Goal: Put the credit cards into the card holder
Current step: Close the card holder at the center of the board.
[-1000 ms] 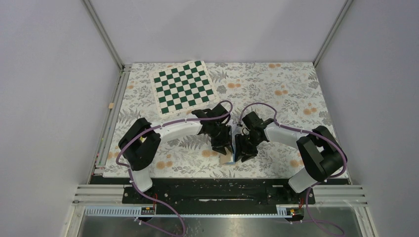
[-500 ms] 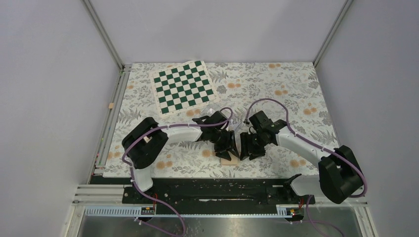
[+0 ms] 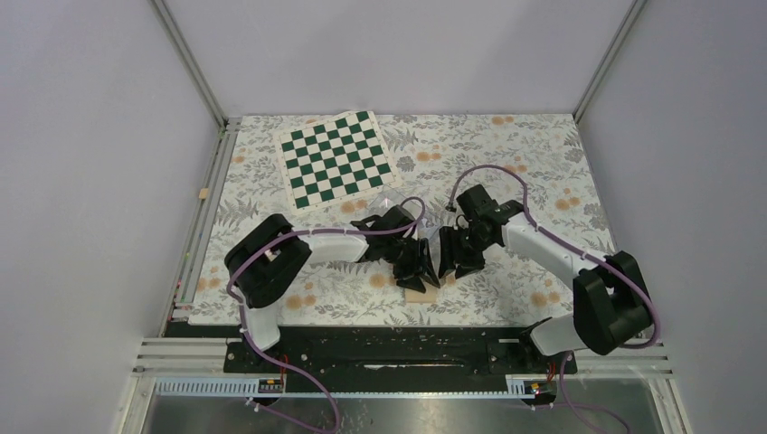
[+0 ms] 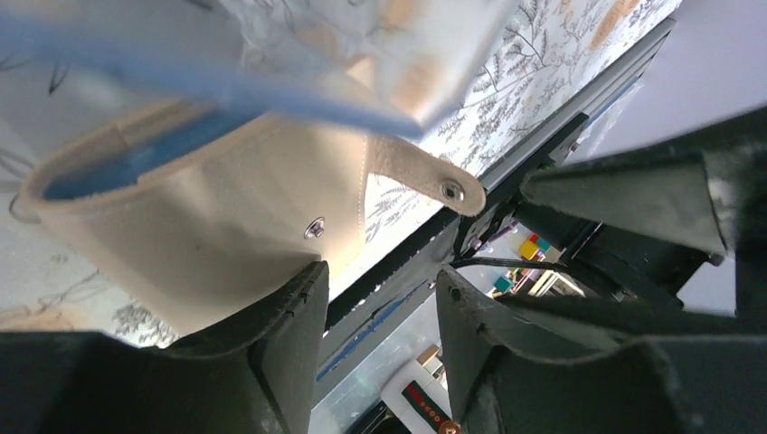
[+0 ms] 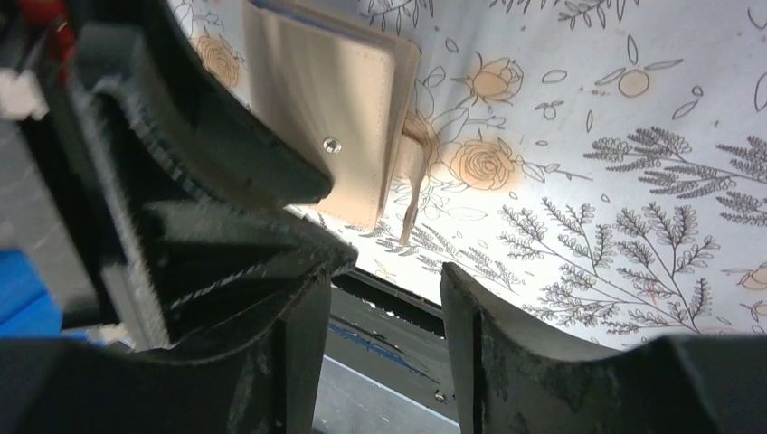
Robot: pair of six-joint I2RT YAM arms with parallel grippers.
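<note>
The small tan folding card holder lies at six o'clock on the floral tablecloth, strap unsnapped, probably so cards can slide in. The left gripper and right gripper flank it, jaws apart and empty. I cannot make out the credit cards.

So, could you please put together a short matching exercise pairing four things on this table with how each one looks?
Things:
A. card holder
B. chess mat
C. left gripper
D. tablecloth

Looks:
1. green and white squares
2. black, open and holding nothing
3. tan, with a metal snap button
4. pale, printed with orange flowers and grey leaves

Pairs: A-3, B-1, C-2, D-4
</note>
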